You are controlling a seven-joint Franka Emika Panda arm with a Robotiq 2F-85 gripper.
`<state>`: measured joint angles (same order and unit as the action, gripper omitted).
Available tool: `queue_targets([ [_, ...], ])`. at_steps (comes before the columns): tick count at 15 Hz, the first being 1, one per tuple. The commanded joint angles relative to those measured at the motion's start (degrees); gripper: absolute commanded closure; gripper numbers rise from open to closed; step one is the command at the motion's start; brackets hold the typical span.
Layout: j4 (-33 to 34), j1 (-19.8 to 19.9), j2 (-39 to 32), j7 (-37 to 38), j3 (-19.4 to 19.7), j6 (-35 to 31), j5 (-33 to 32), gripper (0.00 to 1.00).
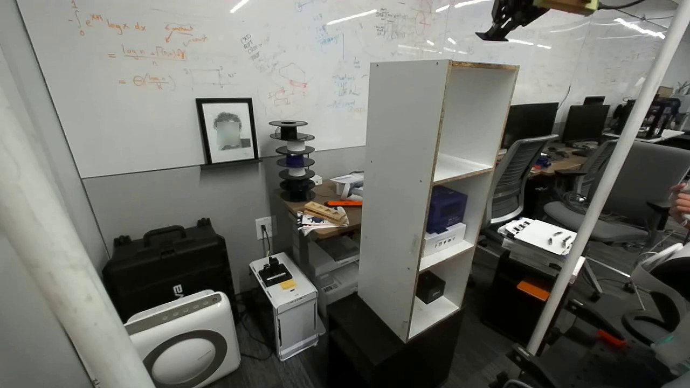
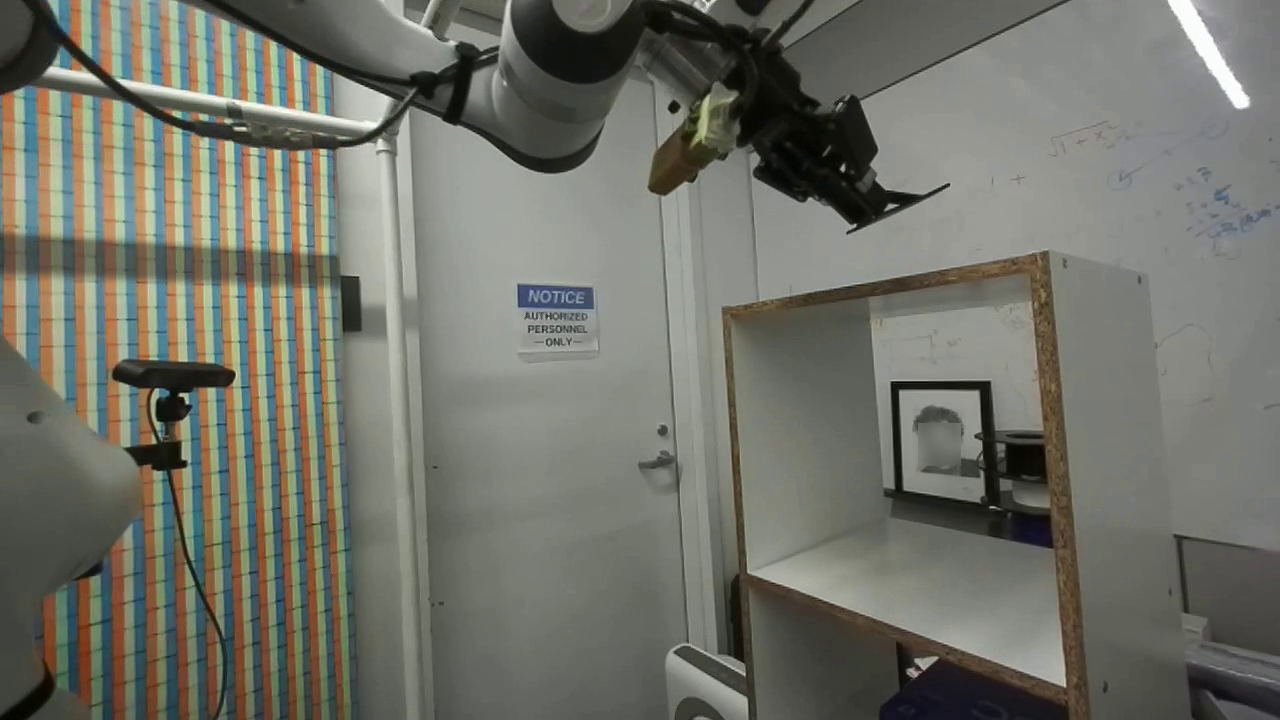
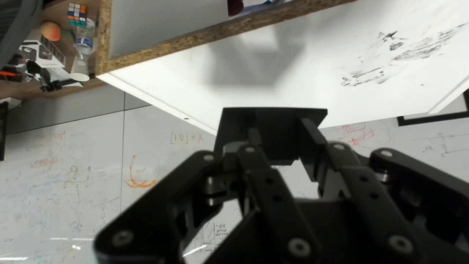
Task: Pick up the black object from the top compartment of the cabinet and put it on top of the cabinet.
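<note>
A wide whiteboard (image 1: 318, 81) bore orange handwritten maths, including “log x dx”. There was a pale grey door (image 2: 550, 520), and a tall white cabinet (image 1: 401, 188) of three open compartments, smooth-sided, its front edges rough brown chipboard. The door's blue-and-white sign (image 2: 557, 320) read “NOTICE AUTHORIZED PERSONNEL ONLY”. My gripper (image 3: 282, 145) was pinching the angular black object (image 3: 278, 119), its flat plate tilted, above the cabinet's top and apart from it.

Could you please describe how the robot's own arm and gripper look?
The arm is whitish, with rounded links, black rings, black cables and a black strap. The gripper is black, with jointed fingers and round bolts. A brownish block sits near it.
</note>
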<state>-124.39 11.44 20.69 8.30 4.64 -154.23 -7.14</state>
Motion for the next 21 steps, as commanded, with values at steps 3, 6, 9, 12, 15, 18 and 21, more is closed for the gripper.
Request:
queue_targets([
  [3,7.48,-1.98,-8.3,0.46,-1.46,3.0,0.59,0.45],
  [6,7.09,-3.54,-7.87,-0.94,-1.36,5.33,1.12,0.29],
  [9,5.06,-5.41,-3.69,-3.54,-0.75,8.12,3.63,0.06],
  [12,2.34,-5.38,2.56,-3.25,-1.72,14.34,2.23,0.0],
  [15,-1.36,-7.71,9.66,-8.59,-0.6,26.13,4.8,0.0],
  [18,-7.88,-10.2,14.54,-14.9,2.24,34.07,10.16,0.0],
  [21,-15.97,-10.49,17.0,-19.81,4.76,39.96,11.71,0.0],
])
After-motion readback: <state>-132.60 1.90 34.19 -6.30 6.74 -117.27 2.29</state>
